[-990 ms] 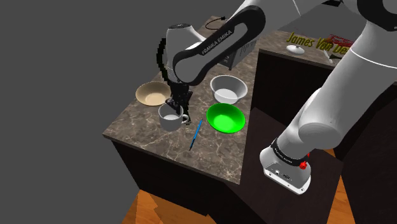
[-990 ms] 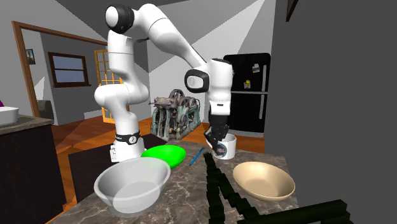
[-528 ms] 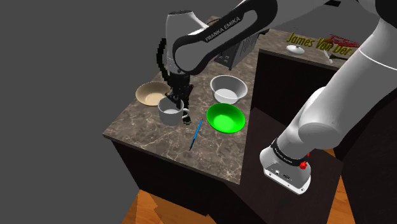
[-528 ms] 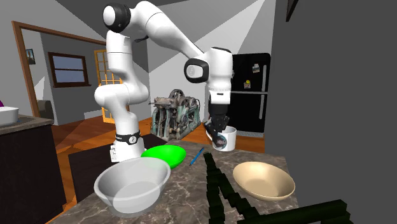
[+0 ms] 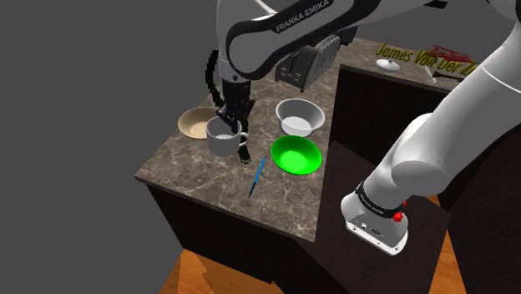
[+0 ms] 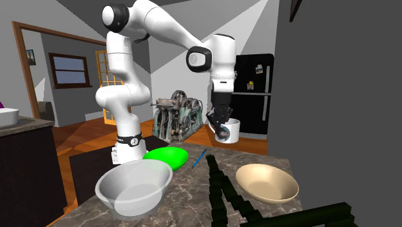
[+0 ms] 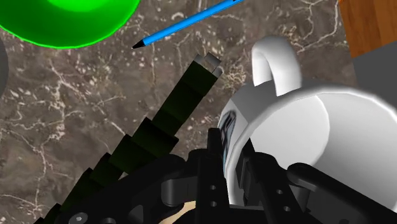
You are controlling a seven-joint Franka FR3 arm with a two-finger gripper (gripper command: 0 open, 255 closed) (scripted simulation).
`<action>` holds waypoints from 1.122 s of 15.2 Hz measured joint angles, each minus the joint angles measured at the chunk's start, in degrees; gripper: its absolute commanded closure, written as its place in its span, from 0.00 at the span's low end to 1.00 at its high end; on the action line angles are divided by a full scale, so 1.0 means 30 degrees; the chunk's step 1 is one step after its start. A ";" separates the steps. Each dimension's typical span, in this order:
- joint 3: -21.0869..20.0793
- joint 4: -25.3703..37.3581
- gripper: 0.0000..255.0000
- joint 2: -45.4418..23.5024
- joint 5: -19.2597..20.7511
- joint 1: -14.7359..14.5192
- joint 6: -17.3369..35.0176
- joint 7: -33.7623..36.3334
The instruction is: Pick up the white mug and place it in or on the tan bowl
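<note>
The black gripper (image 6: 220, 126) pinches the wall of the white mug (image 6: 230, 131), one finger inside the rim and one outside. The grip suits a cup too wide to span, and it leaves the handle (image 7: 275, 60) free and jutting away from the fingers. The mug hangs from that pinch a little tilted and clear of the marble counter (image 5: 192, 174), high enough, it appears, to pass over a bowl's edge. Close beside the gripper lies the tan bowl (image 5: 194, 124), the mug's destination, empty and open-mouthed on the counter. In the shoulder view the mug already overlaps its near rim, so by the look of it only a short sideways carry and a lowering remain. A rim pinch gives little hold against swinging, so that carry likely calls for a slow hand. Farther from the gripper, on the side opposite the tan bowl, a blue pen (image 5: 257, 175) lies flat on the stone, out of the mug's likely path. Beyond the pen sits a green bowl (image 5: 296, 155), and past that a white bowl (image 5: 299, 116), both well apart from the gripper and playing no part in the job.
</note>
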State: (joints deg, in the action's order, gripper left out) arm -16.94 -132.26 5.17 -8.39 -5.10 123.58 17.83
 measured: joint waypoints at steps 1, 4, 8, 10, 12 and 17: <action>0.0008 0.0163 1.00 0.0114 -0.0011 0.0001 -0.0273 0.0014; 0.0321 0.1692 1.00 -0.0905 0.0436 0.0344 -0.0862 -0.0300; 0.0802 0.4767 1.00 -0.3238 0.1259 0.0827 -0.1736 -0.0745; 0.1018 0.6278 1.00 -0.4376 0.1594 0.1006 -0.2167 -0.0965; 0.1267 0.8034 1.00 -0.5557 0.1913 0.1214 -0.2795 -0.1277; 0.1655 1.2059 1.00 -0.8386 0.2521 0.1397 -0.4081 -0.1673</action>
State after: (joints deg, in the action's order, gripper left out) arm -11.98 -96.08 -19.98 -0.83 -0.91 111.34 12.81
